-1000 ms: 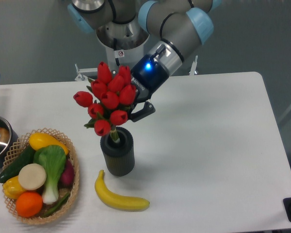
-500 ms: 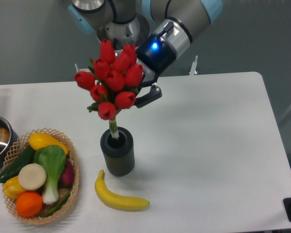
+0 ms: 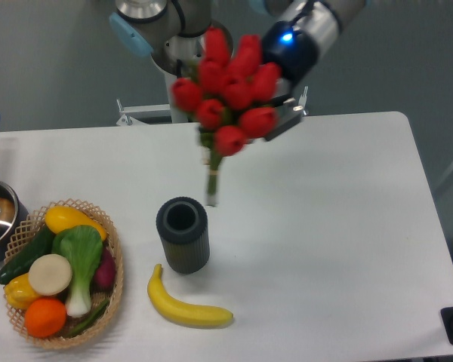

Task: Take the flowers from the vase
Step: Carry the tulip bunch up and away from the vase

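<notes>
In the last half second the gripper (image 3: 275,113), clamped on the flowers (image 3: 228,98), pulled their stems clear of the vase (image 3: 183,234), so the pick's basically done.

The arm (image 3: 174,30) was built of grey metal tubes with pale blue caps at the joints, rising from a round silver base behind the counter (image 3: 347,226). Its wrist section was silver, ending in a glossy black gripper (image 3: 283,113) body with a small blue light glowing on it. A black finger (image 3: 283,124) showed just below that light.
</notes>
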